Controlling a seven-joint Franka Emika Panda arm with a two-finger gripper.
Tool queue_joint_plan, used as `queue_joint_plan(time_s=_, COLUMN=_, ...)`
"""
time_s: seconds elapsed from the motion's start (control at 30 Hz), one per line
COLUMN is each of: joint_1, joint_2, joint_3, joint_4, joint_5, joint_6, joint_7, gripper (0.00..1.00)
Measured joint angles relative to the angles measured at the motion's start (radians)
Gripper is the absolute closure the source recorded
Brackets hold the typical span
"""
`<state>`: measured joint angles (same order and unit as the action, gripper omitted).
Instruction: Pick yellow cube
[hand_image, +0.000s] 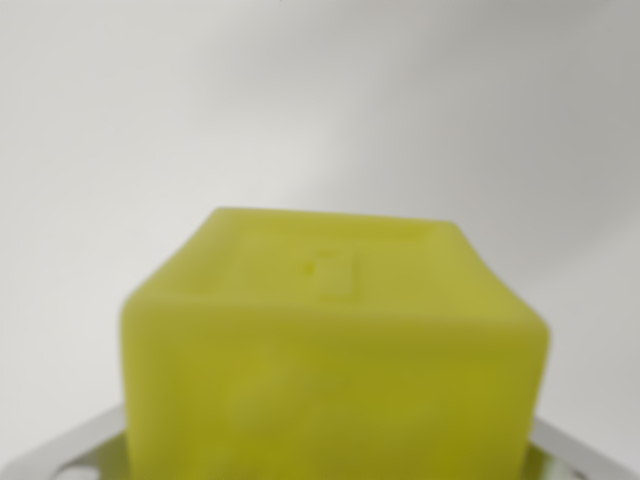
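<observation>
Cube (335, 350), yellow and blurred, is sitting very near the camera between metal fingertips (60, 455); whether they are clamping it, I cannot tell.

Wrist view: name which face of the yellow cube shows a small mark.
The upper face of the blurred yellow foam cube carries a small mark near its centre; the large front face looks plain.

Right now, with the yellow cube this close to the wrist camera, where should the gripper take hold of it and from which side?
Probably across the two upright side faces of the yellow cube, coming down from the camera's side. Those faces look flat and opposite each other, so pads should seat squarely. Metal gripper parts show at both lower corners flanking the cube; contact cannot be judged in this blurred view.
</observation>
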<state>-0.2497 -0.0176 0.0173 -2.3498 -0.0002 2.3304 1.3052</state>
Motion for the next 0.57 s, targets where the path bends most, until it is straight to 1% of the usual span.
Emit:
queue_joint_plan(time_s=0.33, joint_1=0.0, joint_2=-0.038, joint_3=0.0, joint_4=0.024, joint_5=0.001, joint_6=-0.062, joint_7=-0.001, gripper=1.0)
queue_joint_plan(time_s=0.57, joint_1=0.0, joint_2=-0.042, joint_3=0.0, joint_4=0.027, joint_5=0.001, joint_6=-0.069, joint_7=-0.001, gripper=1.0)
